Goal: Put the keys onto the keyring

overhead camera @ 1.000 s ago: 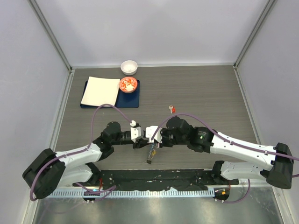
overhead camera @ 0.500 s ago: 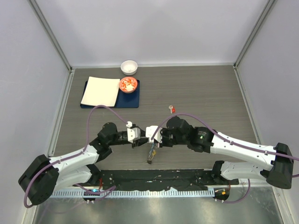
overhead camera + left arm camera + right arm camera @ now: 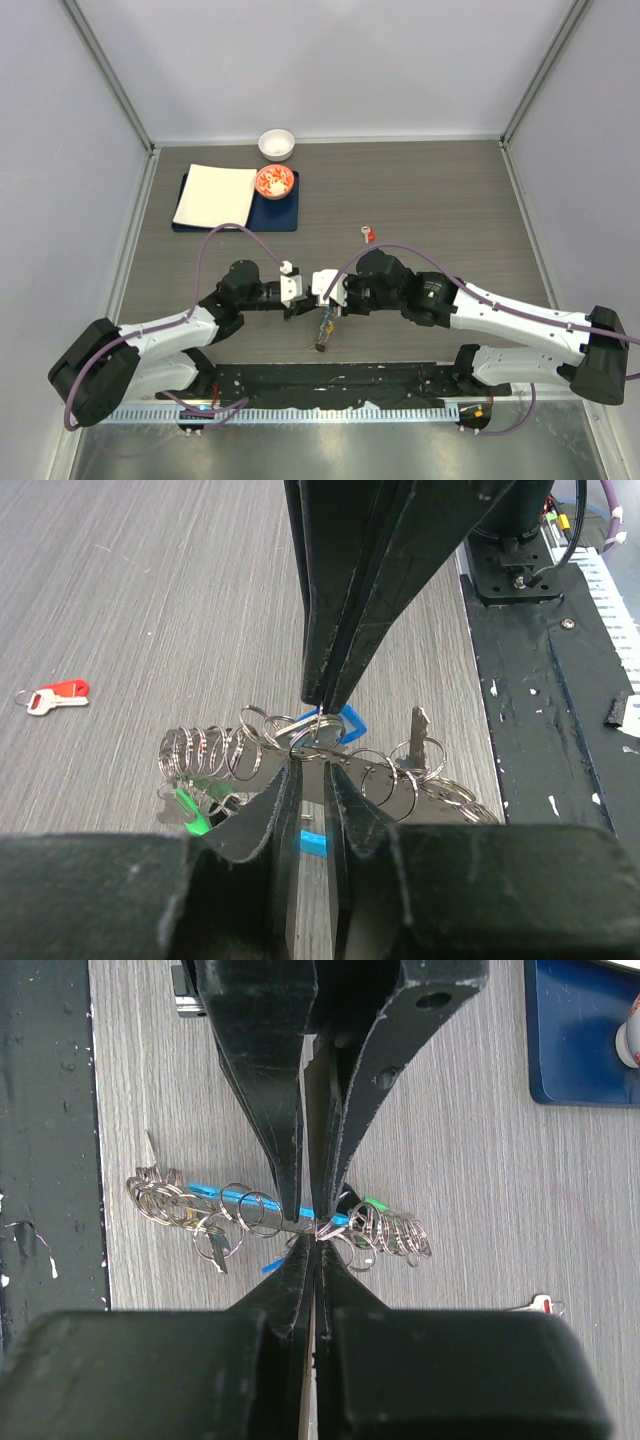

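Between the two sets of fingertips, which are meeting nose to nose, the keyring [image 3: 250, 752] is hanging as a tangled bunch of wire loops and silver keys. The left gripper [image 3: 310, 772] is closing to a narrow gap on one loop of it. The right gripper [image 3: 318, 1244] is pressing its fingers flat together, with the blue key [image 3: 347, 720] and a strand of wire sitting right at its tips. Whether it is pinching the key or the wire cannot be told. The red key [image 3: 55, 696] is lying loose on the table [image 3: 150, 570], well off to the left gripper's left and away from both arms.

Risks, as judged:
- The blue key is tiny against the fingers, and any twist while threading is likely to be flicking it out of the grip.
- The left gripper is holding a single thin loop, so a sideways pull from the right could be dragging the ring through its pads and losing the opening.
- The neighbouring loops are crowding the tips, so the key could be catching the wrong loop.
- The fingertips are working almost in contact, so a small overshoot would be making them collide
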Robot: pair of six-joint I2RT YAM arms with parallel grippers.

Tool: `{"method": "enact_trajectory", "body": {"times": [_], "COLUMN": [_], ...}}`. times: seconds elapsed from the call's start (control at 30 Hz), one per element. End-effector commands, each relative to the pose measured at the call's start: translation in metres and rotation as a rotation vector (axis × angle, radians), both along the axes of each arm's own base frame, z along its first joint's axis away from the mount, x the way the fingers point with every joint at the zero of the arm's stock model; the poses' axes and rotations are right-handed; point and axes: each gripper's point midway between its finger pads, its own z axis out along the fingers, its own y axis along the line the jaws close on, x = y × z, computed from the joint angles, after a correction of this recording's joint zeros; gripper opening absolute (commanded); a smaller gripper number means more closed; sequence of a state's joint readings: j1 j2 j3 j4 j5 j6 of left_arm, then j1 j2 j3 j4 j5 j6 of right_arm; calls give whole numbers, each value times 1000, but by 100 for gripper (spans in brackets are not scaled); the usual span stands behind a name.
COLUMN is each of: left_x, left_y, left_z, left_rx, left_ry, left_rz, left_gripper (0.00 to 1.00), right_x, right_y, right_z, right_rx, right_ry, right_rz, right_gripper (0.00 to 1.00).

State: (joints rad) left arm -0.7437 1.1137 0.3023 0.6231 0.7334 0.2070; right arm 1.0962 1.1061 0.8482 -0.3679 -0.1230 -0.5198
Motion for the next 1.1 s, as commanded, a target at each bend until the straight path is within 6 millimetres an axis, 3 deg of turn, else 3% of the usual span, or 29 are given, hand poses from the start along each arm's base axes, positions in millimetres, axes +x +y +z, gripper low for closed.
{"method": "enact_trajectory", "body": {"times": [0.0,0.43,0.7,0.9,1.07], "left_x": [7,13,7,4,5], "left_y": [-10,-12,-13,-9,-2], "left_z": [26,29,28,26,27], "left_rx": [-61,-83,-83,-76,-81], "left_ry": [-61,-67,-49,-32,-25], "left_rz": [-29,-4,-35,-33,21], "left_gripper": [19,35,21,1,0], "right_x": [2,2,2,5,7], "right_y": [10,9,8,2,-10], "right_z": [31,27,27,27,28], "right_rx": [99,94,95,91,93], "right_ry": [-40,-36,-37,-45,-52], "right_rz": [5,4,-3,-38,-89], "right_gripper": [1,1,1,1,1]}}
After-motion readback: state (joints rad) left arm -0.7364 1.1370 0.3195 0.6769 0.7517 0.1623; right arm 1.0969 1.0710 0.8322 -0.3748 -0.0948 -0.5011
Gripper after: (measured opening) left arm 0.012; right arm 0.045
